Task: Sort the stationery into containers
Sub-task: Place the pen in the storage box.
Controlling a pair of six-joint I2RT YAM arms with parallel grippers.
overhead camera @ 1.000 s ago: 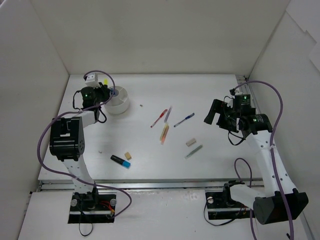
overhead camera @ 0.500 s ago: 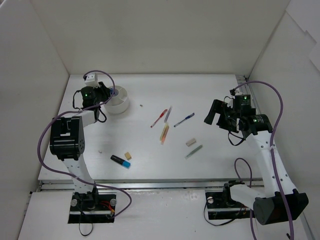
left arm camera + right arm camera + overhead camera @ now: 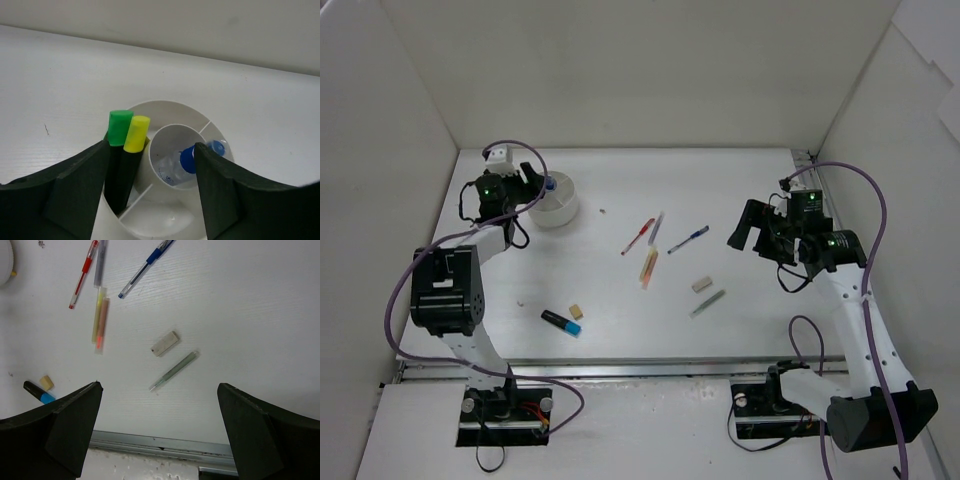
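The white divided bowl (image 3: 557, 204) (image 3: 172, 200) stands at the back left. In one outer compartment a green-ended highlighter (image 3: 119, 150) and a yellow-ended highlighter (image 3: 134, 152) lean upright side by side. The white-blue tube (image 3: 186, 161) lies in the middle compartment. My left gripper (image 3: 534, 186) (image 3: 151, 150) hangs open over the bowl, holding nothing. On the table lie a red pen (image 3: 638, 237) (image 3: 82, 275), a grey pen (image 3: 656, 228), a blue pen (image 3: 688, 240) (image 3: 145, 267), a cream stick (image 3: 649, 267) (image 3: 100, 322), a beige eraser (image 3: 701, 284) (image 3: 165, 343) and a grey-green pen (image 3: 708, 303) (image 3: 175, 371). My right gripper (image 3: 750, 230) (image 3: 160, 400) hovers open and empty.
A blue-ended highlighter (image 3: 561, 322) (image 3: 37, 391) and a small eraser (image 3: 576, 311) (image 3: 46, 382) lie near the front left. White walls close in the table on three sides. A metal rail (image 3: 160, 442) runs along the front edge.
My left gripper's jaws have spread open over the bowl, and the yellow-ended highlighter now stands free in a compartment. The right arm has not moved.
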